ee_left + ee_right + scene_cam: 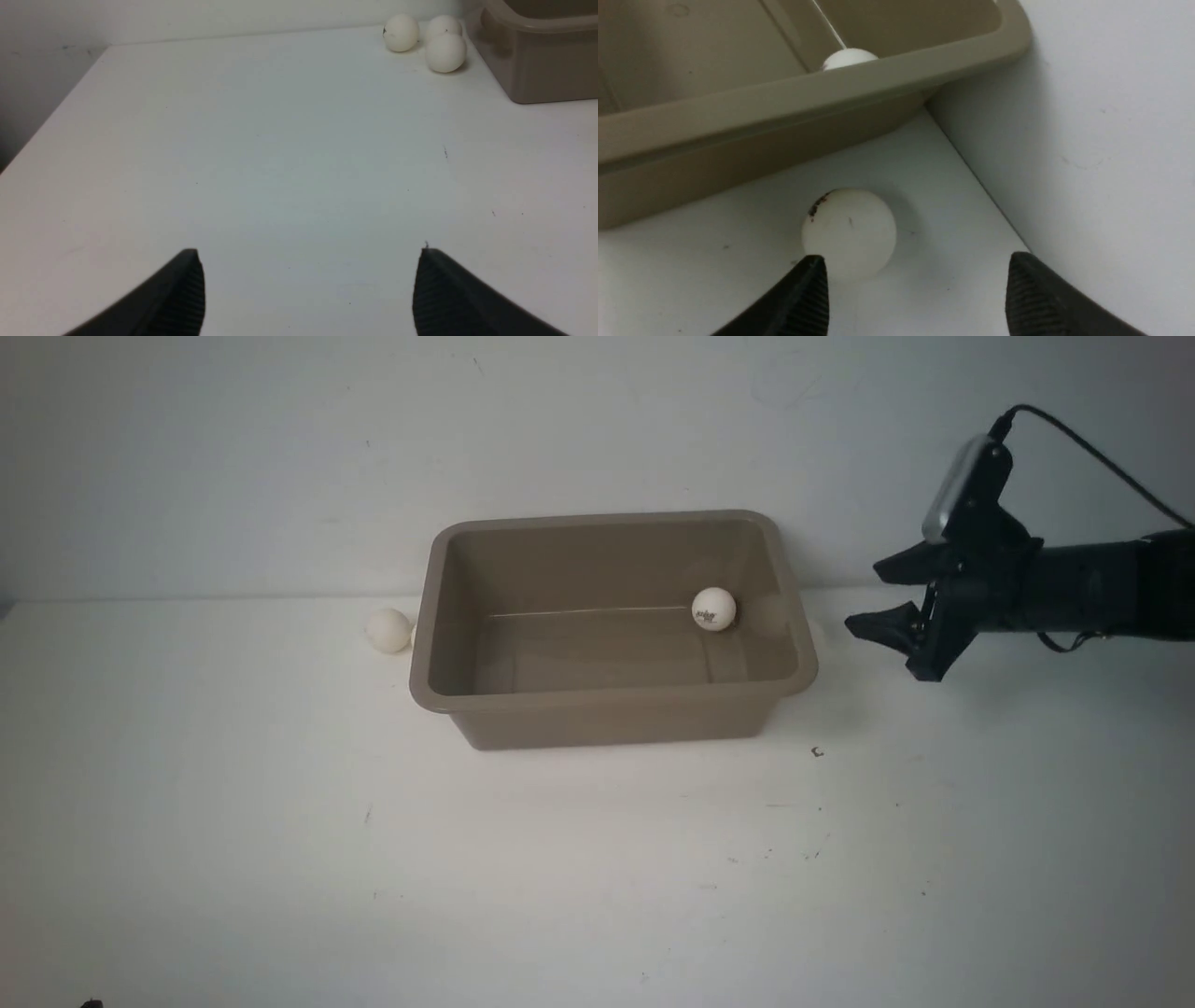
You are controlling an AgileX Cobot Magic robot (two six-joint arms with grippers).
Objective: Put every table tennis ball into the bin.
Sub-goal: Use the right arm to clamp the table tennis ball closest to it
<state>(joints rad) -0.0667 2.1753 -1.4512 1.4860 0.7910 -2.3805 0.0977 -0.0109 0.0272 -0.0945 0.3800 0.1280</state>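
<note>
The taupe bin (607, 695) stands at the back middle of the table. One table tennis ball (713, 609) with a dark logo lies inside it, near its right wall. Three white balls (401, 32) (443, 25) (445, 52) cluster on the table just left of the bin (537, 60); the front view shows one of them (387, 630). Another ball (849, 231) rests on the table beside the bin's right wall (784, 102). My right gripper (882, 597) (916, 261) hovers open just short of that ball, holding nothing. My left gripper (307, 261) is open and empty over bare table, far from the balls.
A pale wall (1087, 116) rises directly behind the bin and close to the ball on its right. The white table's left edge (51, 116) runs along the left gripper's side. Small dark specks (817, 752) mark the tabletop.
</note>
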